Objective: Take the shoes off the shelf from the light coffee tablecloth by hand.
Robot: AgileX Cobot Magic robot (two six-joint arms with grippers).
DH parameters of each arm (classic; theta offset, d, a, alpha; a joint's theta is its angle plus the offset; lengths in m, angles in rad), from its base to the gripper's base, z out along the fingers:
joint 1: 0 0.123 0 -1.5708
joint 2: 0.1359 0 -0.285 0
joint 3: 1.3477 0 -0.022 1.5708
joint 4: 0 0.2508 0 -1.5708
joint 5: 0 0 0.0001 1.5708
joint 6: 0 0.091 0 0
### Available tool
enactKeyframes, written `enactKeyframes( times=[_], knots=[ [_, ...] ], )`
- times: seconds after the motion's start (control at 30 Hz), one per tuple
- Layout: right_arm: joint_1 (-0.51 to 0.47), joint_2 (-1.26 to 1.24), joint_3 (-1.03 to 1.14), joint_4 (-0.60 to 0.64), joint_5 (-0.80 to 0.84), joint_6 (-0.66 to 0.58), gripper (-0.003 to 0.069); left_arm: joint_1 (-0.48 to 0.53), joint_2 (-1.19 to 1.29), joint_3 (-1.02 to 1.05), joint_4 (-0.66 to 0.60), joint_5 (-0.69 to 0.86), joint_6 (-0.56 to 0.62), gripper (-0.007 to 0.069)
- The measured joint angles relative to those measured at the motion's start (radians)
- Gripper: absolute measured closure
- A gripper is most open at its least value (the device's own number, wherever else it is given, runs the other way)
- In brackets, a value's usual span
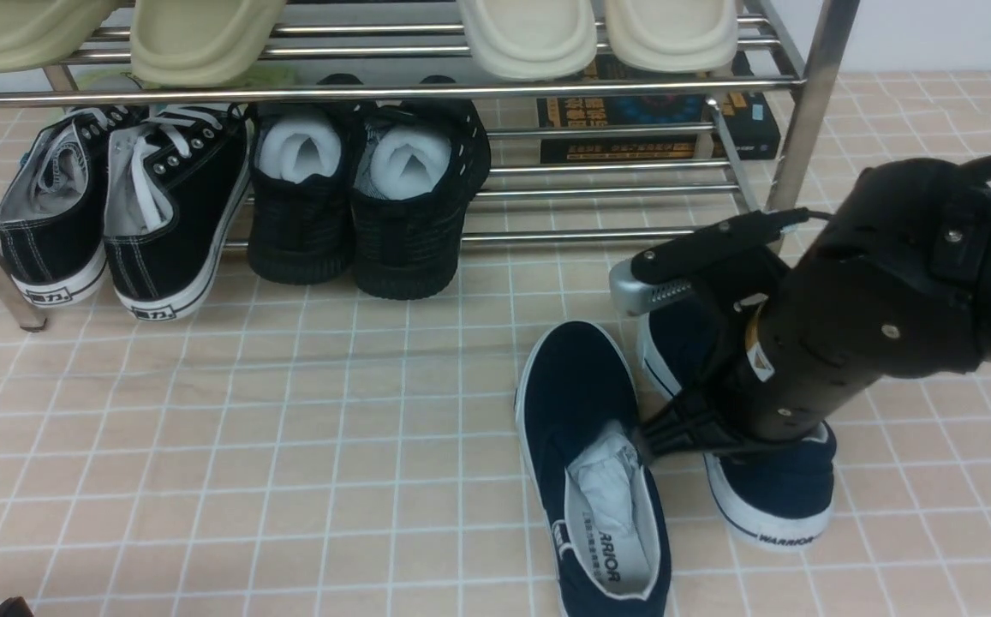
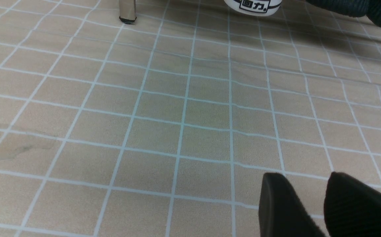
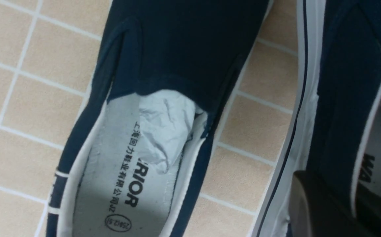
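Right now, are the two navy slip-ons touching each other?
Apart. The right wrist view shows a strip of tablecloth running between the paper-stuffed navy shoe and the other navy shoe.

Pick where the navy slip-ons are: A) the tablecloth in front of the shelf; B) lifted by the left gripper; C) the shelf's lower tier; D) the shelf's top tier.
A: one navy slip-on lies on the tablecloth and the right gripper holds the other there, out in front of the shelf.
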Motion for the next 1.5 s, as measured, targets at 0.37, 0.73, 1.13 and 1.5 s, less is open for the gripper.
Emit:
enactKeyframes(
  times=[0.37, 0.73, 1.13, 1.5],
  knots=[
    [0.0, 0.045, 0.0, 0.017, -0.003, 0.001, 0.0634, 0.0, 0.0, 0.0, 0.0, 0.0, 0.0, 0.0384],
    [0.0, 0.074, 0.0, 0.058, -0.018, 0.033, 0.0586, 0.0, 0.0, 0.0, 0.0, 0.0, 0.0, 0.0384],
    [-0.001, 0.08, -0.032, 0.19, 0.054, -0.106, 0.033, 0.0, 0.0, 0.0, 0.0, 0.0, 0.0, 0.0384],
    [-0.001, -0.052, -0.198, 0.183, 0.247, -0.309, 0.0531, 0.0, 0.0, 0.0, 0.0, 0.0, 0.0, 0.0384]
  ],
)
